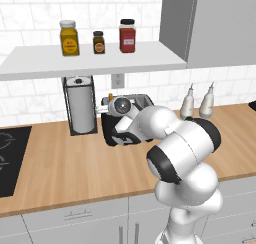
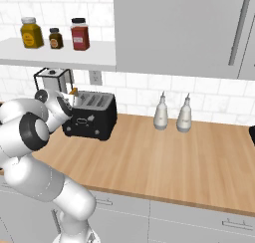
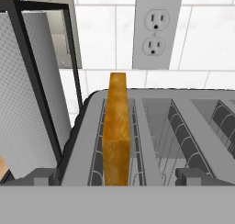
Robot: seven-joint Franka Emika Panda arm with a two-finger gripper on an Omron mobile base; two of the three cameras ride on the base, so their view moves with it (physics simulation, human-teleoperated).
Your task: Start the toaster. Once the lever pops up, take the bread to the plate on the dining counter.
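Note:
The black toaster (image 2: 94,121) stands on the wood wall counter (image 2: 164,157), and the arm covers part of it in the left base view (image 1: 111,134). A slice of golden-brown bread (image 3: 115,131) stands upright in its leftmost slot, sticking up above the top; its tip also pokes out in the right base view (image 2: 73,92). My gripper (image 3: 117,176) hovers just above the toaster's near edge, open. One dark fingertip (image 3: 46,176) rises on each side of the bread, and neither touches it. The other slots (image 3: 183,126) are empty. The plate and the dining counter are out of view.
A paper-towel holder (image 1: 81,107) stands close on the toaster's left (image 3: 32,94). Two white bottles (image 2: 161,112) (image 2: 185,113) stand to the right. A shelf (image 1: 100,59) with three jars hangs overhead, with a grey cabinet (image 2: 179,28) beside it. A wall outlet (image 3: 156,30) sits behind the toaster, and a black hob (image 1: 10,160) lies far left.

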